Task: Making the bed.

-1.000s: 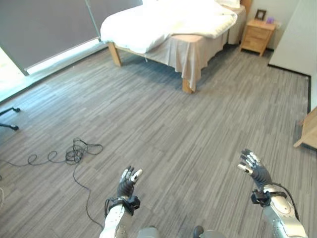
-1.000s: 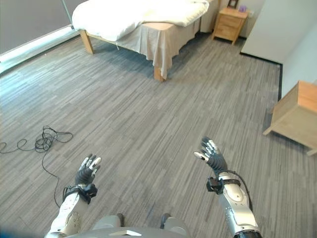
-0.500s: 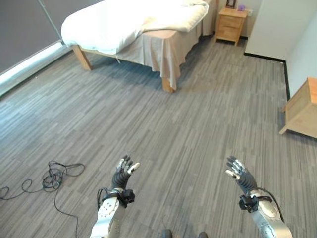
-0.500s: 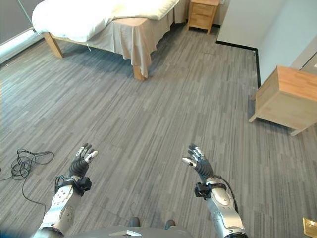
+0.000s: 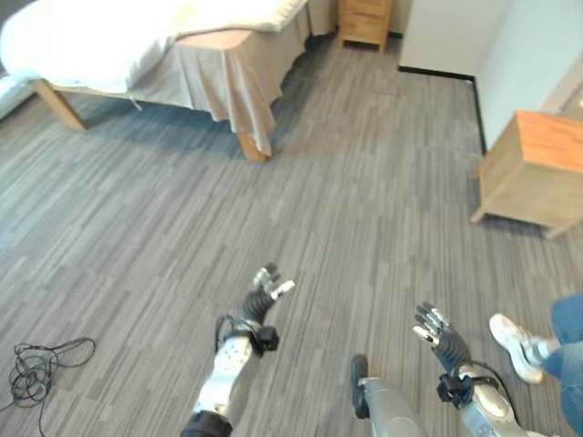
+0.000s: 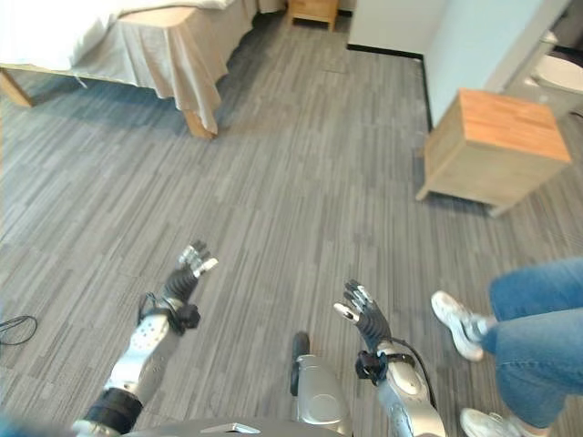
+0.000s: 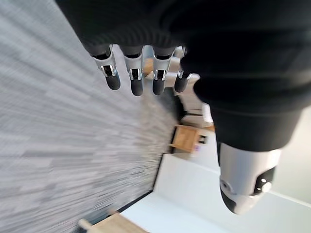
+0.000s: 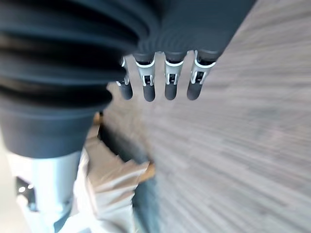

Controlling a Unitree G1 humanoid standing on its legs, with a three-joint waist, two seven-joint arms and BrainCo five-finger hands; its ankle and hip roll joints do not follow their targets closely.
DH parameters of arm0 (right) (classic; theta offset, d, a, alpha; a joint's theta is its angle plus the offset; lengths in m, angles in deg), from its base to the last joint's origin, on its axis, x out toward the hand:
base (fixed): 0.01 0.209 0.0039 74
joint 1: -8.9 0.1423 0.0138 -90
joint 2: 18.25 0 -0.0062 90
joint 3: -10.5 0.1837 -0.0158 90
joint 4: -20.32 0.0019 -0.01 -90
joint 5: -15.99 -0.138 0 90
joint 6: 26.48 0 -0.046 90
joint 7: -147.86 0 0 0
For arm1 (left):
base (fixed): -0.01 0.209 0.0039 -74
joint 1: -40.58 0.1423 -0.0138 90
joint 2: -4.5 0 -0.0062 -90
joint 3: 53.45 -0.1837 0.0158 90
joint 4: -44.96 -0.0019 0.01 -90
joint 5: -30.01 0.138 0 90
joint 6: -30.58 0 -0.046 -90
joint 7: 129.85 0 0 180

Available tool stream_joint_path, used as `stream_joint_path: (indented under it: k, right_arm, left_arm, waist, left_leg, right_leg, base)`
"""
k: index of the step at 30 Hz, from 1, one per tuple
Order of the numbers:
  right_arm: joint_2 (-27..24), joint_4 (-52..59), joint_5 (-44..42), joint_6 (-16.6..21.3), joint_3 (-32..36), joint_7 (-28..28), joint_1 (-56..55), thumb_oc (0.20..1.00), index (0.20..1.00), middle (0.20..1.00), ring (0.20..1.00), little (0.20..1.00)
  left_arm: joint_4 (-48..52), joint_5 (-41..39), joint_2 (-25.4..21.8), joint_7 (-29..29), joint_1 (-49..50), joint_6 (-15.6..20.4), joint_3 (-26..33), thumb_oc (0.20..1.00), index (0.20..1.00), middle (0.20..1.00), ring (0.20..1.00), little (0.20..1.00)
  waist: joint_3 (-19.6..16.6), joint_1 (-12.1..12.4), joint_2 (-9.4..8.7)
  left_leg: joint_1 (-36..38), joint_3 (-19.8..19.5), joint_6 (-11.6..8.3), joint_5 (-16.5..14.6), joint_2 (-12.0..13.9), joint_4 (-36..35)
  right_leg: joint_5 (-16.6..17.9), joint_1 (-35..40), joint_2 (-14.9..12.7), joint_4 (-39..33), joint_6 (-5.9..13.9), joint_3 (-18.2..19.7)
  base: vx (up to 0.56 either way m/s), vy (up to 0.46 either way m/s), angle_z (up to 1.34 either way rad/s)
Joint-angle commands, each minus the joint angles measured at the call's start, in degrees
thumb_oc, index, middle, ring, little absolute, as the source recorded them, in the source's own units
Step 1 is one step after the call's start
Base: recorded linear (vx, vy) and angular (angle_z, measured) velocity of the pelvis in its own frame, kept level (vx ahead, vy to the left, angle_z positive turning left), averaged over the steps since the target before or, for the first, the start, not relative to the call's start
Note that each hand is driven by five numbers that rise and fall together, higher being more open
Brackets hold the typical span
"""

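The bed (image 5: pixel 118 45) stands far off at the upper left, on wooden legs, with a rumpled white duvet (image 5: pixel 82 36) on top and a beige sheet (image 5: pixel 232 86) hanging over its near corner. My left hand (image 5: pixel 266 291) is raised over the floor in the lower middle, fingers straight, holding nothing. My right hand (image 5: pixel 435 332) hovers at the lower right, also open and empty. Both hands are several steps away from the bed. The beige sheet (image 8: pixel 112 189) also appears in the right wrist view past the fingers (image 8: pixel 167 80).
A low wooden cabinet (image 5: pixel 533 168) stands at the right. A wooden nightstand (image 5: pixel 366 20) sits beyond the bed by a white wall. A person's legs in jeans and white shoes (image 6: pixel 460 323) are at the lower right, close to my right hand. Grey plank floor lies between.
The camera has turned right: bed slid to the upper left, the cabinet came further in, and a person's legs appeared at the lower right. Both hands stay open; the left reaches further forward.
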Motion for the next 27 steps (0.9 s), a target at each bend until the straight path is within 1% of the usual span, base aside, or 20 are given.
stream_joint_path:
  k: [1,2,3,4,5,6,7,9,10,11,12,13,14,15,17,21,22,24,25,27]
  right_arm:
    - [-4.43,4.27,-3.23,2.61,-0.83,-0.18,1.46,1.000,1.000,1.000,1.000,1.000]
    - [-4.62,3.75,-4.50,3.09,-0.27,-1.16,2.33,1.000,1.000,1.000,1.000,1.000]
    - [-4.39,2.98,-5.38,3.30,0.04,-0.80,1.92,1.000,1.000,1.000,1.000,1.000]
    - [-4.41,2.96,-5.38,3.33,0.05,-0.78,1.86,1.000,1.000,1.000,1.000,1.000]
    - [-4.74,1.69,-3.53,3.22,-0.45,-0.48,1.81,1.000,1.000,1.000,1.000,1.000]
    - [-4.76,1.42,-2.13,2.90,-1.18,0.15,2.21,1.000,1.000,1.000,1.000,1.000]
    - [-4.79,1.69,-1.39,2.62,-1.04,1.17,2.37,1.000,1.000,1.000,1.000,1.000]
    - [-3.40,1.78,-1.48,1.87,-1.75,1.46,2.06,1.000,1.000,1.000,1.000,1.000]
    - [-3.40,1.78,-1.48,1.87,-1.75,1.46,2.06,1.000,1.000,1.000,1.000,1.000]
    - [-0.42,1.28,-3.07,2.44,-4.00,1.16,3.63,1.000,1.000,1.000,1.000,1.000]
    - [0.31,2.03,-3.34,1.55,-5.32,1.98,3.40,1.000,1.000,1.000,1.000,1.000]
    - [0.59,2.42,-4.05,1.34,-5.00,2.84,2.26,1.000,1.000,1.000,1.000,1.000]
    - [-1.42,2.85,-0.61,2.42,-4.86,3.98,2.40,1.000,1.000,1.000,1.000,1.000]
    - [0.11,2.17,-2.45,0.38,-3.66,4.20,0.02,1.000,1.000,1.000,1.000,1.000]
    - [-0.42,4.50,-2.98,1.26,-3.36,4.03,-1.19,1.000,1.000,1.000,1.000,1.000]
    - [-0.76,3.50,-1.86,1.94,-1.13,3.18,-2.12,1.000,1.000,1.000,1.000,1.000]
    - [2.49,-1.83,-14.79,-0.26,5.84,-1.76,-1.93,1.000,1.000,1.000,1.000,1.000]
    - [3.90,-0.88,-16.91,0.47,7.38,-3.32,-3.06,1.000,1.000,1.000,1.000,1.000]
    - [4.50,0.28,-17.74,1.70,8.57,-4.08,-3.59,1.000,1.000,1.000,1.000,1.000]
    - [3.95,0.25,-13.54,2.84,9.70,-4.61,-4.15,1.000,1.000,1.000,1.000,1.000]
  left_arm:
    - [4.37,-2.09,-3.37,1.10,-5.84,2.71,3.10,1.000,1.000,1.000,1.000,1.000]
    - [4.06,-3.22,-2.54,1.42,-6.53,2.94,1.97,1.000,1.000,1.000,1.000,1.000]
    - [3.92,-2.89,-2.56,2.30,-6.05,2.87,0.36,1.000,1.000,1.000,1.000,1.000]
    - [3.92,-2.88,-2.53,2.30,-6.00,2.89,0.32,1.000,1.000,1.000,1.000,1.000]
    - [3.91,-1.42,-2.99,2.97,-4.93,2.86,-0.18,1.000,1.000,1.000,1.000,1.000]
    - [3.87,-1.11,-3.02,2.99,-4.08,2.65,0.00,1.000,1.000,1.000,1.000,1.000]
    - [3.97,0.04,-3.14,2.78,-3.90,2.28,0.09,1.000,1.000,1.000,1.000,1.000]
    - [4.34,-1.22,-3.37,3.81,-2.69,2.37,-0.20,1.000,1.000,1.000,1.000,1.000]
    - [4.34,-1.22,-3.37,3.81,-2.69,2.37,-0.20,1.000,1.000,1.000,1.000,1.000]
    - [4.92,-0.88,-3.99,3.39,-3.95,1.91,-0.46,1.000,1.000,1.000,1.000,1.000]
    - [5.67,-0.24,-5.38,3.96,-5.59,1.84,-1.37,1.000,1.000,1.000,1.000,1.000]
    - [5.34,0.12,-5.55,4.70,-6.59,2.08,-1.65,1.000,1.000,1.000,1.000,1.000]
    - [5.35,1.83,-6.32,2.15,-8.06,3.77,-0.63,1.000,1.000,1.000,1.000,1.000]
    - [5.03,-2.24,-5.73,8.18,-6.94,1.10,-3.93,1.000,1.000,1.000,1.000,1.000]
    - [4.53,-1.91,-4.46,7.65,-6.15,1.63,-4.49,1.000,1.000,1.000,1.000,1.000]
    - [4.15,-1.12,-4.57,8.90,-5.67,0.70,-6.51,1.000,1.000,1.000,1.000,1.000]
    - [2.33,3.92,-7.43,1.17,1.87,-1.90,11.49,1.000,1.000,1.000,1.000,1.000]
    - [0.85,4.59,-6.72,1.63,-0.28,-2.66,8.91,1.000,1.000,1.000,1.000,1.000]
    - [-0.13,5.51,-6.58,1.63,-2.29,-2.64,6.94,1.000,1.000,1.000,1.000,1.000]
    - [-0.26,4.57,-6.15,1.60,-4.52,-1.82,5.10,1.000,1.000,1.000,1.000,1.000]
  waist:
    - [4.10,3.04,-3.18]
    - [4.54,4.98,-3.54]
    - [3.80,6.37,-2.87]
    - [3.93,6.39,-2.91]
    - [2.50,8.18,-1.08]
    - [0.89,9.44,0.05]
    - [0.19,9.63,-0.15]
    - [-1.15,9.24,-0.60]
    - [-1.15,9.24,-0.60]
    - [-0.95,8.98,0.15]
    - [0.32,6.37,2.40]
    - [-0.28,5.42,1.74]
    - [-0.30,3.95,0.83]
    - [-1.68,4.87,0.10]
    - [-3.57,4.97,-0.34]
    - [-4.68,4.59,-0.32]
    - [-2.47,7.06,-0.44]
    - [-4.20,4.54,0.76]
    - [-4.91,2.59,1.33]
    - [-5.29,0.78,2.35]
  left_leg:
    - [5.34,4.14,1.34,8.41,-0.14,-4.84]
    - [-0.60,5.30,1.68,6.35,-1.04,-10.96]
    - [-3.13,4.40,2.22,5.56,-2.86,-19.04]
    - [-2.77,4.42,2.21,5.50,-2.94,-19.21]
    - [-2.14,0.81,3.13,5.68,-5.54,-34.81]
    - [-1.05,-2.67,2.86,8.91,-7.04,-44.37]
    - [0.46,-2.16,2.88,8.91,-7.23,-44.99]
    - [3.70,-0.64,5.22,4.92,-7.79,-43.71]
    - [3.71,-0.64,5.22,4.92,-7.79,-43.72]
    - [9.67,1.73,8.65,3.44,-9.00,-47.90]
    - [12.56,1.10,8.84,3.30,-7.12,-49.70]
    - [13.81,1.38,7.86,1.69,-7.45,-49.70]
    - [14.90,0.31,6.99,0.18,-7.39,-49.70]
    - [14.15,0.69,6.49,0.88,-7.69,-49.70]
    - [13.70,0.28,6.54,0.35,-8.17,-49.70]
    - [14.83,-0.19,6.35,-0.02,-8.05,-49.70]
    - [14.01,11.60,2.69,-0.27,-0.95,-38.65]
    - [16.65,16.21,2.64,-1.17,-0.93,-43.82]
    - [17.14,20.48,2.56,-0.33,-0.49,-46.66]
    - [17.55,20.23,2.62,0.49,-1.53,-48.96]
  right_leg:
    - [10.50,9.62,-0.92,-14.79,6.56,2.70]
    - [9.18,13.64,-0.59,-16.71,6.66,3.40]
    - [7.74,16.53,-0.06,-17.70,6.91,4.29]
    - [7.61,16.82,-0.13,-17.71,6.95,4.28]
    - [5.94,19.94,1.53,-18.58,7.59,4.94]
    - [4.58,23.32,2.95,-19.48,8.06,5.65]
    - [4.38,25.08,2.74,-19.36,8.46,5.26]
    - [3.16,24.82,1.80,-16.16,9.50,5.92]
    - [3.16,24.82,1.80,-16.16,9.50,5.92]
    - [11.29,16.52,0.23,3.85,13.19,7.90]
    - [13.02,8.34,0.81,10.59,13.13,10.57]
    - [11.32,7.29,-1.87,0.63,12.72,8.80]
    - [10.62,9.48,-1.16,-11.61,12.65,10.05]
    - [9.90,14.04,-0.97,-15.77,12.43,9.86]
    - [10.36,17.74,-0.02,-20.68,12.09,9.37]
    - [10.10,20.34,0.55,-22.62,11.77,8.90]
    - [6.96,20.34,-0.52,-19.67,10.13,-2.23]
    - [7.16,19.98,-0.61,-19.96,10.57,-4.01]
    - [7.74,19.78,-1.27,-19.86,10.82,-5.85]
    - [8.52,20.02,-1.81,-20.12,10.83,-7.88]
  base:
    - [0.60,-0.300,0.19]
    - [0.66,-0.112,-0.33]
    - [0.67,-0.112,-0.50]
    - [0.74,0.015,-0.47]
    - [0.81,0.035,-0.80]
    - [0.97,0.025,-0.95]
    - [0.70,-0.011,-0.95]
    - [0.36,0.014,-0.91]
    - [0.43,0.180,-0.61]
    - [0.51,0.225,-0.28]
    - [0.71,0.150,-0.10]
    - [0.63,-0.134,-0.21]
    - [0.46,-0.267,0.30]
    - [0.37,-0.251,0.85]
    - [0.18,-0.117,0.78]
    - [0.10,-0.056,0.51]
    - [-0.02,0.023,0.25]
    - [-0.11,0.094,0.29]
    - [-0.14,0.130,0.85]
    - [-0.10,0.184,1.31]
